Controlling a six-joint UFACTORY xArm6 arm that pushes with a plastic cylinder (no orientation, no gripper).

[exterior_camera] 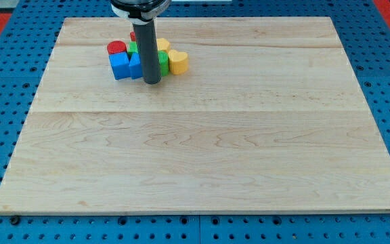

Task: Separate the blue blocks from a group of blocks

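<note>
Blue blocks: two sit side by side at the lower left of the cluster, upper left of the frame; the left blue block [119, 66] shows whole, the right blue block [135, 66] is partly behind the rod.
Cluster: packed tight, blocks touching, so no blue one is apart yet. A red block [116, 47] (round-topped, I think) sits just above the left blue one, green blocks [163, 63] in the middle, a yellow block [178, 62] at the right end.
My tip: [152, 82] rests at the cluster's lower edge, just right of the blue pair; likely placed to wedge blue away from green.
Tool state: plain rod, nothing to open or close, holding nothing.
Hidden: the rod covers the cluster's centre; a second yellow block [162, 45] and something red behind the rod are hard to make out.
Board: pale wooden board [208, 149], otherwise bare.
</note>
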